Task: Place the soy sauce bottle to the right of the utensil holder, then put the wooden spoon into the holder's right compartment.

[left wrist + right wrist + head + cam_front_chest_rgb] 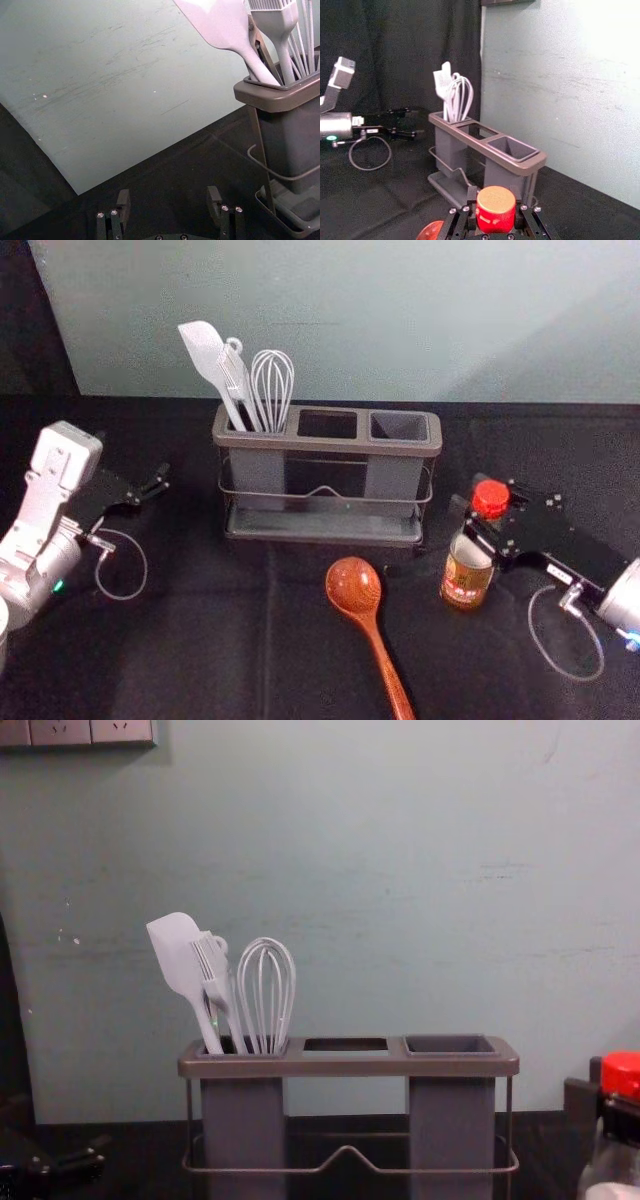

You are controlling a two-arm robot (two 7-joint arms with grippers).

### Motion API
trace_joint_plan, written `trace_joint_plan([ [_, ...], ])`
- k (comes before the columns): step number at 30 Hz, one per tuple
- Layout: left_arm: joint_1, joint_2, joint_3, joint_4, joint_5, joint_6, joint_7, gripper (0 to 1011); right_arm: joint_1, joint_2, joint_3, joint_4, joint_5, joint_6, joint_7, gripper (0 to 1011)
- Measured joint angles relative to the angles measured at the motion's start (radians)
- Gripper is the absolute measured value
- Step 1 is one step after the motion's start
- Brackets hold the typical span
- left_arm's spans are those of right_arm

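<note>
The soy sauce bottle (466, 575), red-capped, is held to the right of the utensil holder (328, 440). My right gripper (480, 510) is shut on its neck. The right wrist view shows the red cap (495, 207) between the fingers of my right gripper (494, 200). The wooden spoon (355, 588) lies in front of the holder, bowl toward it, handle toward the near edge. The holder's right compartment (450, 1045) holds nothing visible. To the holder's left, my left gripper (160, 481) hangs open; its own wrist view shows the left gripper (169, 196) with nothing between its fingers.
A white spatula (204, 350), a brush and a whisk (272, 380) stand in the holder's left compartment. Behind the black-covered table (200, 640) rises a pale wall (350, 320). Free cloth lies between the left arm and the spoon.
</note>
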Motion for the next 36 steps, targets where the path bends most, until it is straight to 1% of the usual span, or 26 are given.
trace_joint_plan([
  [6, 0.0, 0.0, 0.0, 0.0, 0.0, 0.0, 0.0, 1005, 0.032, -0.019, 0.012, 0.034, -0.001, 0.012, 0.017, 383],
  [14, 0.0, 0.0, 0.0, 0.0, 0.0, 0.0, 0.0, 1005, 0.077, -0.046, 0.013, 0.086, -0.006, 0.021, 0.029, 383],
  [25, 0.0, 0.0, 0.0, 0.0, 0.0, 0.0, 0.0, 1005, 0.151, -0.089, 0.004, 0.184, -0.007, 0.015, 0.043, 383],
  [30, 0.0, 0.0, 0.0, 0.0, 0.0, 0.0, 0.0, 1005, 0.196, -0.113, -0.011, 0.244, -0.015, 0.008, 0.05, 383],
  [36, 0.0, 0.0, 0.0, 0.0, 0.0, 0.0, 0.0, 1005, 0.23, -0.135, -0.021, 0.289, -0.021, -0.001, 0.052, 383],
])
